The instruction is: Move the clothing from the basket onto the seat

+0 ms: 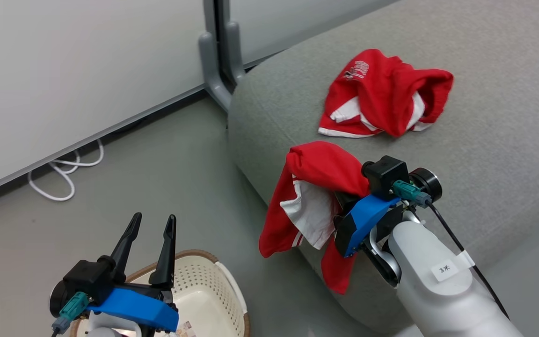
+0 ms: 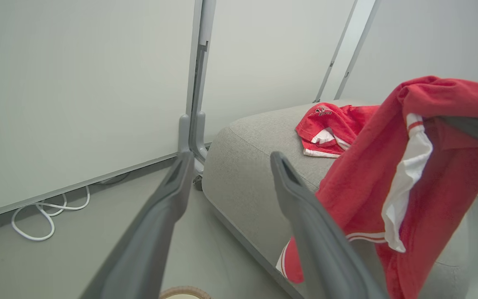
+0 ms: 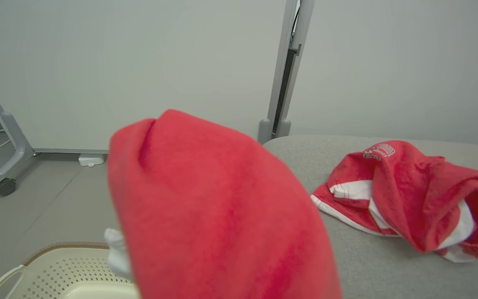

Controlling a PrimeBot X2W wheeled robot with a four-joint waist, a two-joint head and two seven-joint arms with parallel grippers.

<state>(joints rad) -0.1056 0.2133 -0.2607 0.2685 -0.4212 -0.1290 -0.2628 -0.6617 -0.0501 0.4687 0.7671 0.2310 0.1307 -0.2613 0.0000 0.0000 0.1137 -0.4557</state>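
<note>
Red garment (image 3: 222, 207) hanging from right end effector (image 1: 344, 203), at seat (image 1: 484, 140) edge

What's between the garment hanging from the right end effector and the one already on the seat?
Bare grey seat fabric separates the held garment from the lying garment; nothing rests there. The head view shows it.

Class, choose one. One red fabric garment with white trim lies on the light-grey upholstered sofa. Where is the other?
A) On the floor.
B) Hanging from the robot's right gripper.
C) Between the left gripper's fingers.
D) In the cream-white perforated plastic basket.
B: the second red fabric garment with white trim hangs from the right gripper at the light-grey upholstered sofa's edge; the left gripper is open and empty.
</note>
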